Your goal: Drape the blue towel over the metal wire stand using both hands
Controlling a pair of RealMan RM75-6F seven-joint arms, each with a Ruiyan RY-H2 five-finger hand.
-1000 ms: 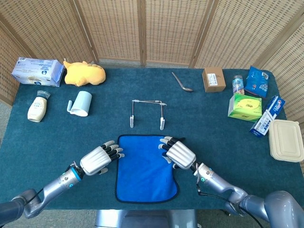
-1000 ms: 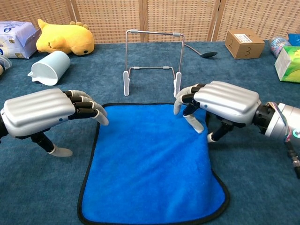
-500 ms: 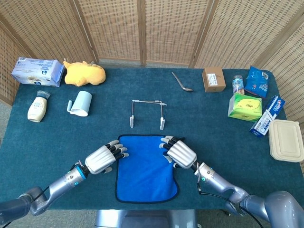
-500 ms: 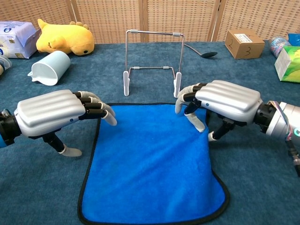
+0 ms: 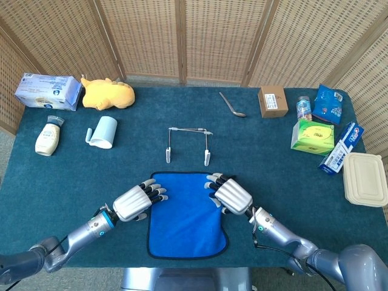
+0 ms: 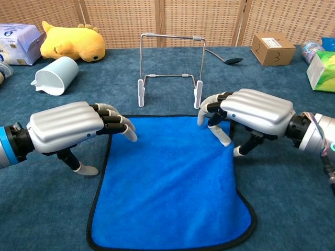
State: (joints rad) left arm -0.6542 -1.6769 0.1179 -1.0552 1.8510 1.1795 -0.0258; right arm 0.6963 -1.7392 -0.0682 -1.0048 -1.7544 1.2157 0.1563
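The blue towel [image 5: 185, 215] [image 6: 170, 183] lies flat on the table, near the front edge. Just beyond its far edge stands the metal wire stand [image 5: 188, 144] [image 6: 170, 68], upright and bare. My left hand [image 5: 137, 201] [image 6: 70, 127] hovers palm down at the towel's far left corner, fingers apart and reaching over the hem, holding nothing. My right hand [image 5: 233, 196] [image 6: 250, 112] sits palm down at the far right corner, its fingertips curled down onto the towel's edge, thumb on the table beside it. Whether it pinches the cloth is hidden under the hand.
A pale blue cup [image 5: 104, 132] on its side, a yellow plush toy [image 5: 107, 93], a tissue pack [image 5: 47, 91] and a bottle [image 5: 48, 137] lie at the left. A spoon [image 5: 231, 104], brown box [image 5: 273, 100], green box [image 5: 312, 137] and lidded container [image 5: 365, 179] are at the right.
My left hand has slid right, from beside the towel to over its far left corner. The right hand has barely moved. The towel lies as before.
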